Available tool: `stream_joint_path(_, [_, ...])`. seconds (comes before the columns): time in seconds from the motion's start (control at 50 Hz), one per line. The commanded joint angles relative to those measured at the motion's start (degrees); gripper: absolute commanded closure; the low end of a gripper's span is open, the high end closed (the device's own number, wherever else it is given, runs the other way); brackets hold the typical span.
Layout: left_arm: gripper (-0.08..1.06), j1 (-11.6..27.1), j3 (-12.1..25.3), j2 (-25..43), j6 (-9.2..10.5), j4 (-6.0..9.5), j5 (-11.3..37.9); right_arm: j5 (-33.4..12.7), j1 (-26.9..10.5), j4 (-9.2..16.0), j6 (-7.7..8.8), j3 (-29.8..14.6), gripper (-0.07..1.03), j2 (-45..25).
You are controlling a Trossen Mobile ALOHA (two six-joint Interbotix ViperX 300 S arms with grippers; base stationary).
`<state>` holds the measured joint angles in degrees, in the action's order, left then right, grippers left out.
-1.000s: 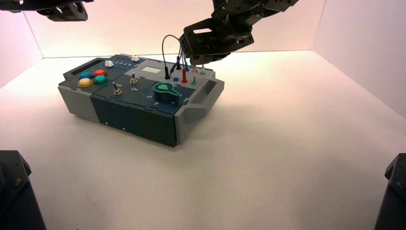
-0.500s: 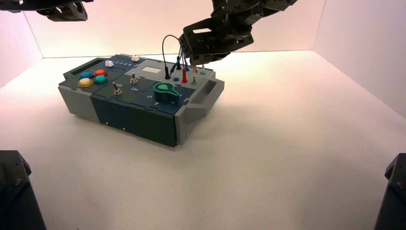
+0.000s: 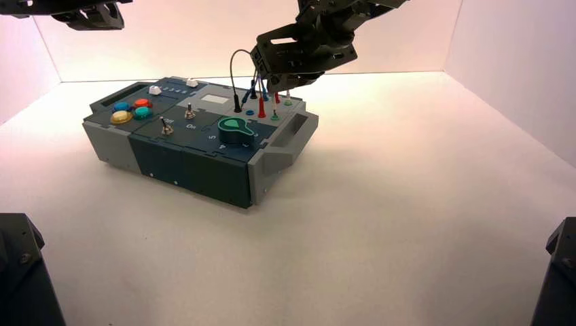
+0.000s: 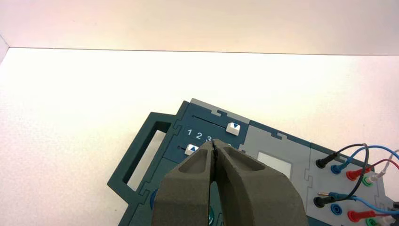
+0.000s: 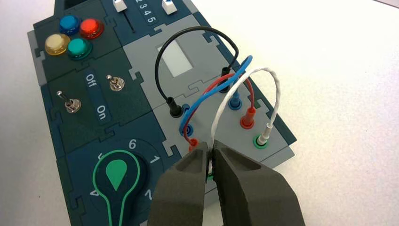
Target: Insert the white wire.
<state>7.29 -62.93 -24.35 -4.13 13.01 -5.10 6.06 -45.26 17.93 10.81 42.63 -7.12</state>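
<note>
Arched wires crowd the socket panel at upper centre of the high view: the black lead [image 5: 188, 42], blue lead [image 5: 216, 89] and white wire [image 5: 275, 92] overlap beside the right gripper [image 5: 211, 157]. The desk [image 3: 407, 224] lies open across the lower and right frame.

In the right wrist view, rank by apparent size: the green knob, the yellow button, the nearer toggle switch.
1. green knob, largest, though nearest the camera
2. yellow button
3. nearer toggle switch, smallest
</note>
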Motion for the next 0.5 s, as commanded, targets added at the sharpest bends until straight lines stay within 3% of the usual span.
stream_joint_path(0.02, [1.01, -0.5, 0.9, -0.4, -0.09, -0.18, -0.6, 0.3, -0.3, -0.1, 0.09, -0.7, 0.98, 0.6])
stream_joint_path(0.5, [1.01, -0.5, 0.9, -0.3, -0.09, -0.09, -0.6, 1.8, -0.1, -0.3, 0.18, -1.1, 0.98, 0.0])
